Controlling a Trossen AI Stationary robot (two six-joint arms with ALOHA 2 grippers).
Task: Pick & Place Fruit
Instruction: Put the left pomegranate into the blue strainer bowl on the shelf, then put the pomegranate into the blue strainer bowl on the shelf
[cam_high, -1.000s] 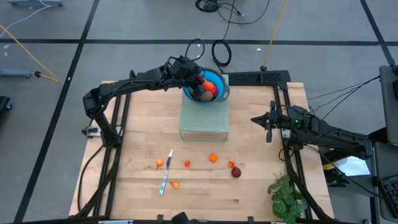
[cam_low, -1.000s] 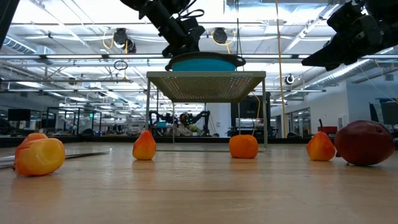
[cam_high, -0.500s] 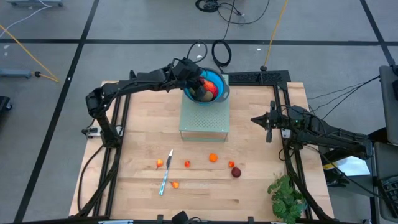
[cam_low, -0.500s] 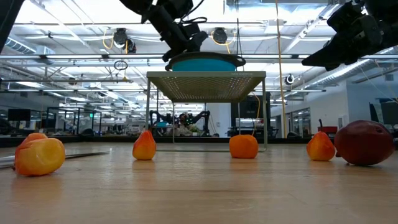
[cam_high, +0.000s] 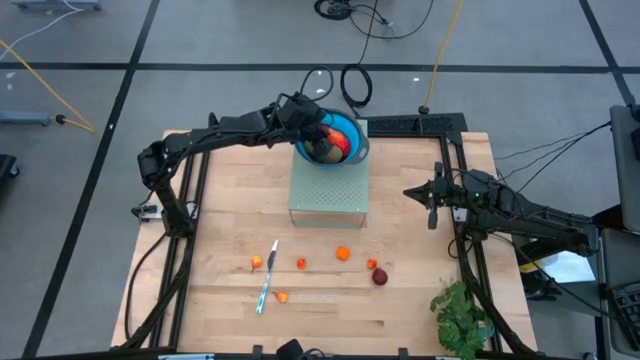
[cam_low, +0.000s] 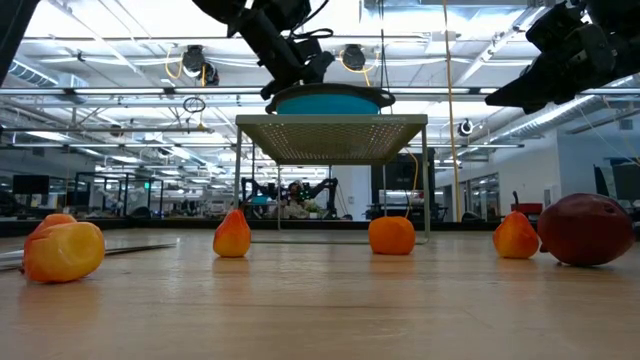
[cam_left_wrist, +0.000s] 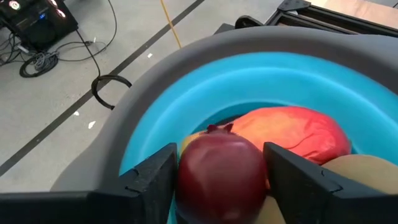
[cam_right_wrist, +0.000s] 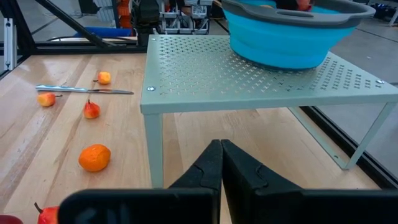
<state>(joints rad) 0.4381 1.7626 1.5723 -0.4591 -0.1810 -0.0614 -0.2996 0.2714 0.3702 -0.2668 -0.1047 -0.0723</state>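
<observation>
Blue bowl (cam_high: 345, 140) holds several fruits; left tool (cam_left_wrist: 221, 180) parted, right tool (cam_right_wrist: 221, 163) together.

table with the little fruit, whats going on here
The left gripper is over the blue bowl on the perforated stand, its fingers on either side of a dark red ball that sits atop other fruit in the bowl. The right gripper waits shut at the table's right side. Several small fruit pieces and a knife are still on the wooden table, beside a leafy plant.
</observation>
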